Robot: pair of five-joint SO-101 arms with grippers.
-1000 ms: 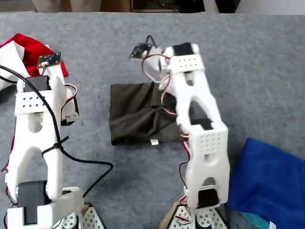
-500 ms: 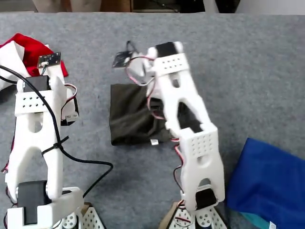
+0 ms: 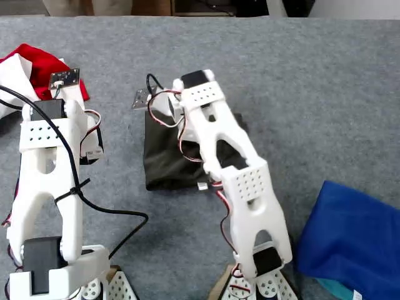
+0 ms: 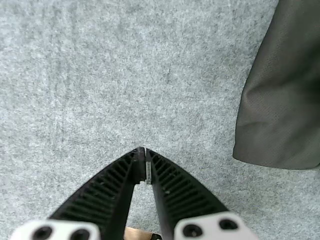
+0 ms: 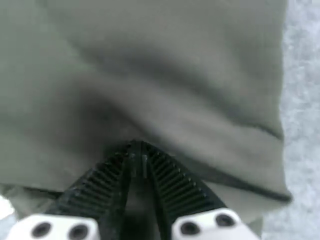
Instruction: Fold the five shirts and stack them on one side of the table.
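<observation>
A folded dark shirt (image 3: 164, 156) lies in the middle of the grey table (image 3: 325, 81). My right arm (image 3: 215, 134) stretches over it from the front. In the right wrist view my right gripper (image 5: 137, 145) is shut, its tips down against the dark shirt (image 5: 150, 65); I see no cloth pinched between them. My left arm (image 3: 47, 144) stands at the left side. My left gripper (image 4: 141, 150) is shut and holds nothing, just above bare table, with the dark shirt's edge (image 4: 285, 100) off to one side.
A red and white shirt (image 3: 34, 62) lies crumpled at the far left, partly under the left arm. A blue shirt (image 3: 356, 237) lies at the front right corner. Bare table stretches across the back and right.
My right arm has swung to the left across the dark shirt, its gripper now over the shirt's middle. The left arm has kept still.
</observation>
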